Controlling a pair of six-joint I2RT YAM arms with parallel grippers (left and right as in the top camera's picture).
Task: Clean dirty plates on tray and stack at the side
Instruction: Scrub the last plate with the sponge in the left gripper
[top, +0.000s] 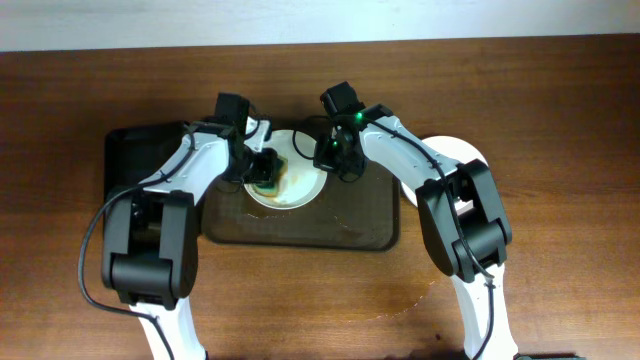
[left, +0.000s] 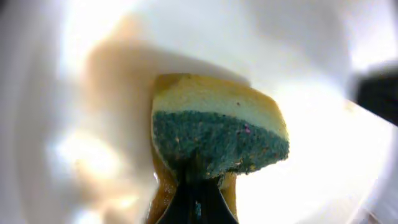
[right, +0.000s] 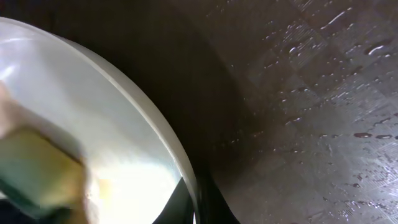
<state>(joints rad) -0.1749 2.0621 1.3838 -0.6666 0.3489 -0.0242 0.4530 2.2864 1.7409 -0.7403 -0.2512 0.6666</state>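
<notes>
Plate (top: 300, 190), rim clamped in right tool (top: 331, 164), may slip if left tool (top: 265, 172), clamped on sponge (left: 217, 134), scrubs too hard.

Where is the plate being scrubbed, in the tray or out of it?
In the tray: overhead, the plate lies within the tray outline, with the sponge on it.

Nothing readable anywhere, honestly. No labels, brand marks, numbers or signs show on the plate (top: 290, 185), the sponge (left: 217, 134), the tray (top: 370, 215) or the arms, and both wrist views are sharp in part but show no print there.
</notes>
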